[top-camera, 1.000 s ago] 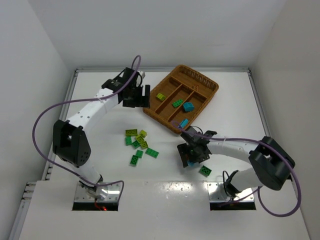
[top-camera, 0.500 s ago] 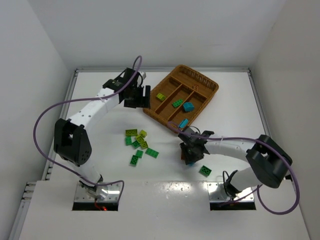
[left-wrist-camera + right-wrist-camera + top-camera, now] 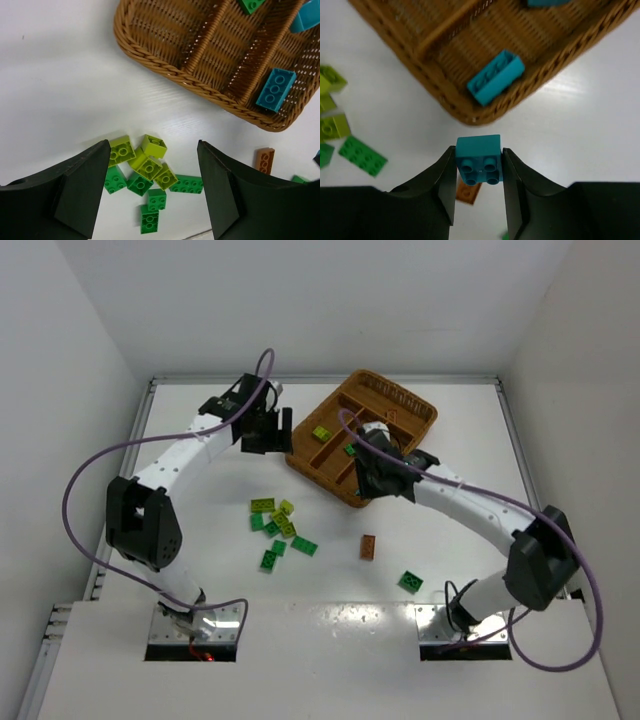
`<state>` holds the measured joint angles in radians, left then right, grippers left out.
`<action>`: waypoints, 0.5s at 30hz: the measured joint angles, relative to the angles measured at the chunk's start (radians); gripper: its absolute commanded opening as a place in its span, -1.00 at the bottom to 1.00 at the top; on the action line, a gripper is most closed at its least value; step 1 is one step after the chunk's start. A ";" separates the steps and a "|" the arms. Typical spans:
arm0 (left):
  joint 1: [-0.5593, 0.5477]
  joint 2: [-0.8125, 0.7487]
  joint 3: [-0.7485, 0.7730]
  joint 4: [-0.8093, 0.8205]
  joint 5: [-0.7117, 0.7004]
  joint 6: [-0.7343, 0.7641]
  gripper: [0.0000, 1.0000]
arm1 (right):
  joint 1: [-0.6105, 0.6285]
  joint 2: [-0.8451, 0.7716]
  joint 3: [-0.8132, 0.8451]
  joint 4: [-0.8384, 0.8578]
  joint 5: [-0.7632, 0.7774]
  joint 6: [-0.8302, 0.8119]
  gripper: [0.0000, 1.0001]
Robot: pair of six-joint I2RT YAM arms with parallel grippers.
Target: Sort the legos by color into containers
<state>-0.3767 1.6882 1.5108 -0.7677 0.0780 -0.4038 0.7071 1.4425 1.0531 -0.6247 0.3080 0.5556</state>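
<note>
My right gripper (image 3: 479,169) is shut on a small cyan brick (image 3: 479,159), held above the table just off the near corner of the wicker tray (image 3: 445,95). In the top view that gripper (image 3: 373,480) hangs over this corner of the tray (image 3: 388,400). A long cyan brick (image 3: 495,77) lies in the nearest compartment. A brown brick (image 3: 368,547) lies alone on the table. My left gripper (image 3: 152,187) is open and holds nothing, high beside the tray's left edge (image 3: 278,432). Far below it lies a pile of green and lime legos (image 3: 145,172).
A single green brick (image 3: 410,582) lies near the right arm's base. In the tray are a lime brick (image 3: 321,432) and a green one (image 3: 351,448). White walls close in the table on three sides.
My right gripper shut on the cyan brick beside the brown one, lifted it and carried it up to the tray's near corner. The left arm shifted slightly left.
</note>
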 measured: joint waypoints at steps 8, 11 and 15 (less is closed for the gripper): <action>0.053 -0.009 -0.033 0.006 -0.001 0.003 0.52 | -0.114 0.282 0.272 0.058 0.003 -0.048 -0.42; 0.072 -0.013 -0.038 0.006 0.004 0.003 0.52 | -0.143 0.364 0.325 0.071 0.000 -0.057 -0.04; 0.089 -0.019 -0.039 0.007 0.009 0.007 0.52 | -0.171 0.424 0.348 0.077 -0.003 -0.063 0.41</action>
<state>-0.2882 1.6691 1.4719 -0.7609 0.0868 -0.3965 0.5365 1.8668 1.4006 -0.5476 0.3050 0.4931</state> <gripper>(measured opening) 0.762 0.638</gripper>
